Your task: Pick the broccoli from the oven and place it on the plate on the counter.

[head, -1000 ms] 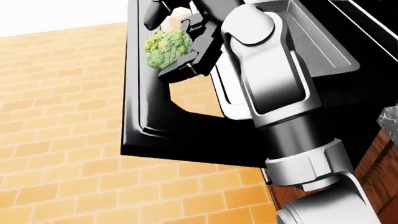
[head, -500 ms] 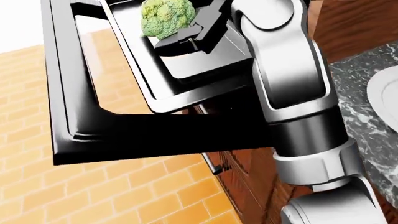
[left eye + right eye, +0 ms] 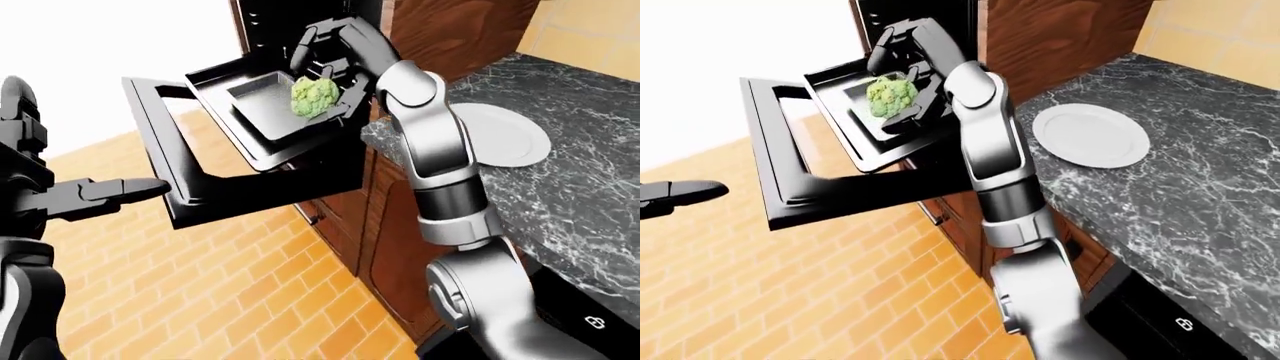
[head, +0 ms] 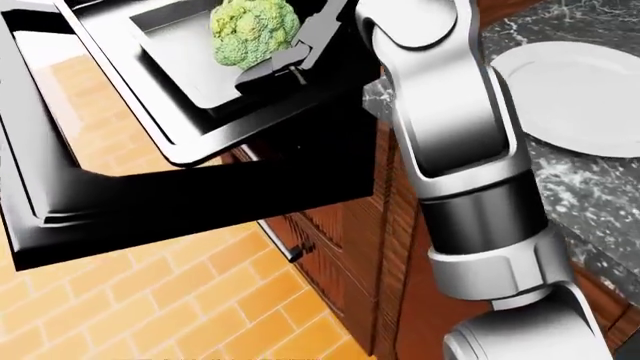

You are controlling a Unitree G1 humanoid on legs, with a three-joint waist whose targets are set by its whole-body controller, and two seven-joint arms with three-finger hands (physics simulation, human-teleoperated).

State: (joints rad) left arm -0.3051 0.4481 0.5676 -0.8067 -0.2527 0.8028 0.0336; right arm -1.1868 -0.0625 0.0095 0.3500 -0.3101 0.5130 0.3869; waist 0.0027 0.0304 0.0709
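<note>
Since the earlier head-view frames the whole picture has shifted leftward, so the camera has turned and the plate (image 4: 585,97) now shows whole on the marble counter (image 3: 1200,187), well apart from the oven door (image 3: 250,191). Orange brick floor (image 3: 840,300) lies open below the door. Right hand (image 3: 325,71) grasps the broccoli (image 3: 314,97) above the oven tray (image 3: 255,112). Left hand (image 3: 95,196) hangs released, fingers extended.

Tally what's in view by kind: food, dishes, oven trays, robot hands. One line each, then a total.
Food: 1, the broccoli
Dishes: 1, the white plate
Oven trays: 1, the black tray
Robot hands: 2, right hand round the broccoli, left hand held out open
Total: 5
</note>
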